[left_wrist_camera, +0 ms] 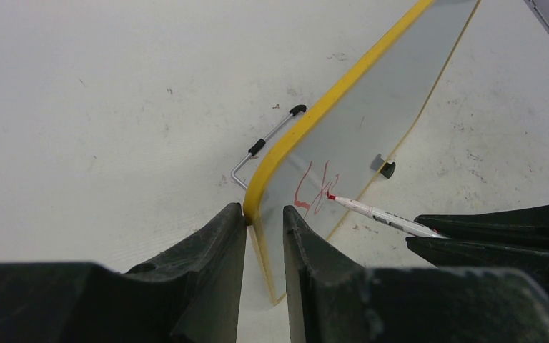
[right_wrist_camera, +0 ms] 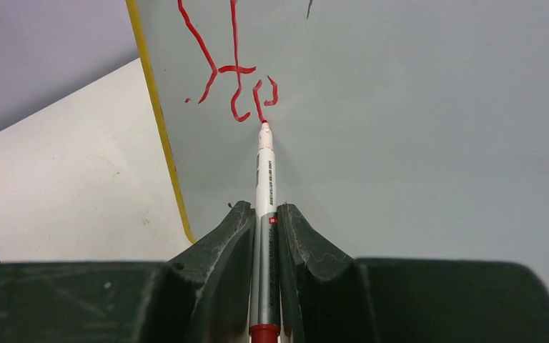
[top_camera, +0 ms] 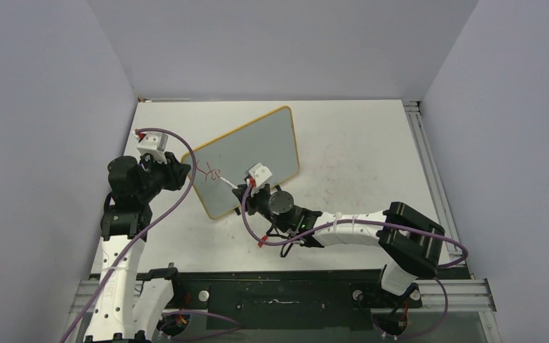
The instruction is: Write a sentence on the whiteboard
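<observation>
The whiteboard point(top_camera: 246, 161), pale grey with a yellow frame, stands tilted on the table. My left gripper point(top_camera: 180, 170) is shut on its left edge; in the left wrist view point(left_wrist_camera: 264, 214) the yellow rim point(left_wrist_camera: 314, 121) sits between the fingers. My right gripper point(top_camera: 249, 187) is shut on a white marker with a red tip point(right_wrist_camera: 265, 179). The tip touches the board by the first red strokes of the sentence point(right_wrist_camera: 232, 78). The strokes also show in the top view point(top_camera: 209, 172) and the left wrist view point(left_wrist_camera: 314, 189), with the marker point(left_wrist_camera: 379, 213) beside them.
The board's wire stand with black feet point(left_wrist_camera: 264, 143) sticks out behind it. Grey walls close in the white table point(top_camera: 357, 143) on three sides. A metal rail point(top_camera: 429, 157) runs along the right edge.
</observation>
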Robot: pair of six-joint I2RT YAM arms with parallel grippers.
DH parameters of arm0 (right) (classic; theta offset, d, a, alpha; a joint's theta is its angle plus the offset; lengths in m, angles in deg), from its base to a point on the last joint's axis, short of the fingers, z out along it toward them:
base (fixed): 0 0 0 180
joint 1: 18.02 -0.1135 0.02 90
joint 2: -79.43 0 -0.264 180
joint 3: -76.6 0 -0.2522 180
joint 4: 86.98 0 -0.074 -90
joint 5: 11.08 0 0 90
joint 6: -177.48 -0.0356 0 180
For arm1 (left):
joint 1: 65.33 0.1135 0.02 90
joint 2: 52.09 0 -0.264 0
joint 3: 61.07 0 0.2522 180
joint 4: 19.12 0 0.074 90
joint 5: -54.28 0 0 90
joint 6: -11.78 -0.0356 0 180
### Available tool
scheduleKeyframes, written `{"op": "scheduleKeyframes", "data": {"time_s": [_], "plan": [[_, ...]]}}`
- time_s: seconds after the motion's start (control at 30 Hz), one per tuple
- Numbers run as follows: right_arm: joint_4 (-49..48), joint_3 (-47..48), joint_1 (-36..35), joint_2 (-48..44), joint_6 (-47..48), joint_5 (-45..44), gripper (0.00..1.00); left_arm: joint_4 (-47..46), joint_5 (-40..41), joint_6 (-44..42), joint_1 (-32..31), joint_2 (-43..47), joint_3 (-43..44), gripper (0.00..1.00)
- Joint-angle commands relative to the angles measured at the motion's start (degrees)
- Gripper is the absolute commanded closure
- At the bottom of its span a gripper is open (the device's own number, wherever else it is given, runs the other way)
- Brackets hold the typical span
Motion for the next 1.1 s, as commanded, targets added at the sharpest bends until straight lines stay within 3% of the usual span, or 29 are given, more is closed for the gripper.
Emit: {"op": "scheduleKeyframes", "data": {"time_s": [0.0, 0.63, 1.07], "plan": [[-1.6, -0.4, -0.2, -1.0, -0.1, -3.4, 0.95, -1.1, -1.4, -0.1, -0.2, 0.7, 0.4, 0.76], [-2.4, -0.7, -0.5, -6.4, 1.6, -3.1, 0.95, -1.3, -1.6, -0.1, -0.3, 0.7, 0.4, 0.76], [-2.9, 2.2, -0.5, -3.2, 3.7, -3.6, 0.95, -1.3, -1.7, -0.1, -0.3, 0.6, 0.4, 0.76]]}}
